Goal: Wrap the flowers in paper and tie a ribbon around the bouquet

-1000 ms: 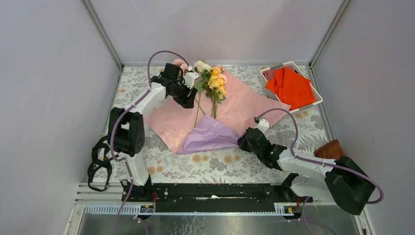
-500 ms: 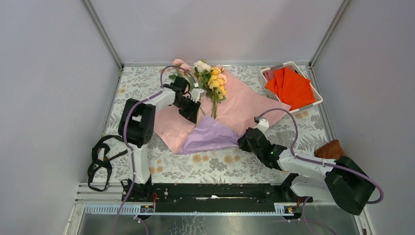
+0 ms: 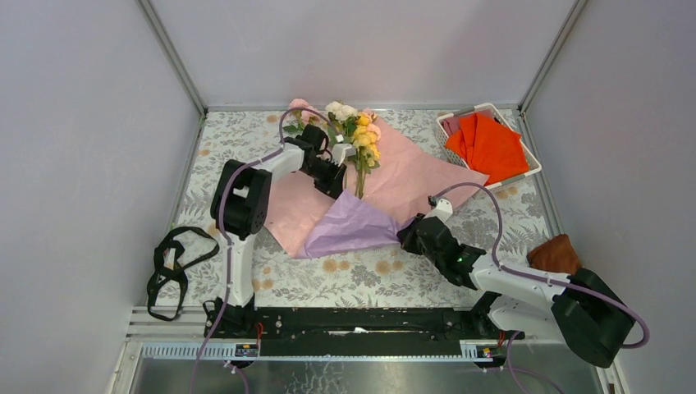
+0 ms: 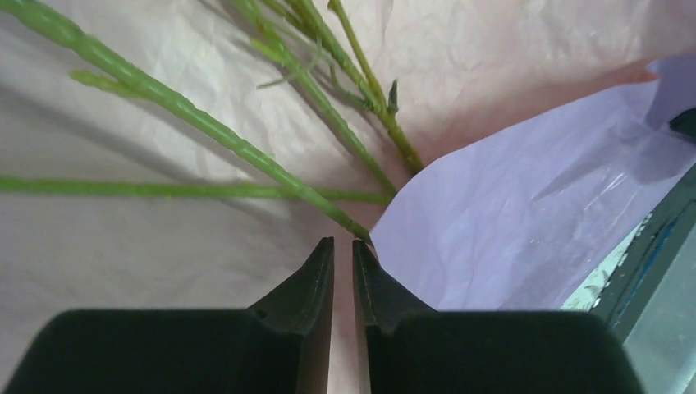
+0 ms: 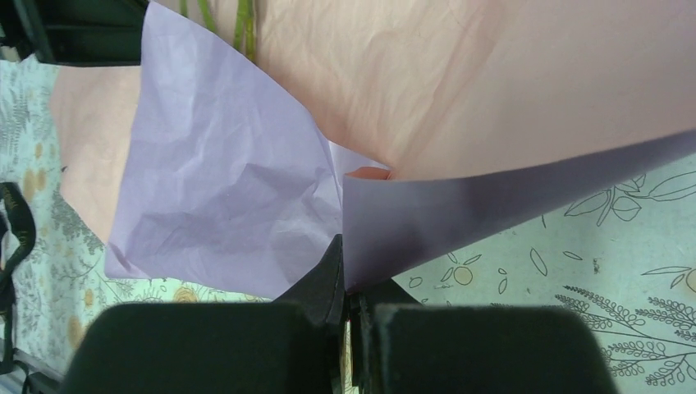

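My left gripper [image 4: 343, 241] has its fingers a sliver apart with nothing between them, tips down on the paper [image 4: 164, 254]. The flowers [image 3: 359, 133] lie just ahead, their long axis running away from my fingertips, stem ends nearest and blooms farthest. My right gripper [image 5: 345, 250] is clamped on the paper's edge.

A white basket [image 3: 517, 135] sits at the far right with an orange cloth [image 3: 488, 146] inside. A small brown cloth [image 3: 553, 251] lies near the right wall. The table [image 3: 361, 275] has a leaf and flower print. Grey walls [image 3: 82, 123] stand all around.
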`<action>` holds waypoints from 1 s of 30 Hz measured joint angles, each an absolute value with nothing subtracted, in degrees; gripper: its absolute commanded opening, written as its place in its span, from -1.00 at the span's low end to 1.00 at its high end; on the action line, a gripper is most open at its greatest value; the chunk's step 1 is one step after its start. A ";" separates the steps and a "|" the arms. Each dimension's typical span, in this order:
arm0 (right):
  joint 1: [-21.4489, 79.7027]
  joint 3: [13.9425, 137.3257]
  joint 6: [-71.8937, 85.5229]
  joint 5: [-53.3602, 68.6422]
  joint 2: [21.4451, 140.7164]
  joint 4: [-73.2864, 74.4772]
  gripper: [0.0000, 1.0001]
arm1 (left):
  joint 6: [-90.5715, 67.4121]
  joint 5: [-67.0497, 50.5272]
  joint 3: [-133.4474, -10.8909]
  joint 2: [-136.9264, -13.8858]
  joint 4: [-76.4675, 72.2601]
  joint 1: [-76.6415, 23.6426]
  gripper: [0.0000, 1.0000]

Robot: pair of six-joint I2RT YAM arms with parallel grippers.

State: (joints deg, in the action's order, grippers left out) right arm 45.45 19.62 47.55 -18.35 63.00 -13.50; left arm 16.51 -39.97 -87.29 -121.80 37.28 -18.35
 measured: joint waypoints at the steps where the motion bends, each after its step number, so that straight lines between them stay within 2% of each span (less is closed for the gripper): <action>1: 45.45 19.22 47.57 -18.33 62.46 -14.02 -1.00 | 16.12 -41.19 -88.20 -122.43 37.15 -18.37 -0.61; 6: 45.45 18.28 47.70 -18.33 61.58 -14.96 -1.00 | 14.06 -47.05 -90.30 -125.60 36.38 -18.33 -0.47; 13: 45.47 18.26 47.81 -18.35 61.87 -14.92 -1.00 | 14.44 -50.57 -90.19 -125.80 36.91 -17.89 0.02; 25: 45.47 18.33 47.75 -18.37 62.76 -14.57 -1.00 | 17.12 -48.45 -89.08 -119.57 38.20 -11.25 0.50; 27: 45.47 18.44 47.70 -18.39 62.89 -14.41 -1.00 | 17.37 -48.99 -88.01 -117.62 37.95 -10.96 0.64; 30: 45.45 18.57 47.46 -18.50 62.92 -14.33 -1.00 | 17.76 -50.19 -84.38 -114.63 37.30 -11.68 0.72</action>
State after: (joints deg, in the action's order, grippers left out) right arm 45.45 18.57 47.46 -18.50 62.92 -14.33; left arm 17.76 -50.19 -84.38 -114.63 37.30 -11.68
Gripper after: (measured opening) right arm 0.011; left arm 0.831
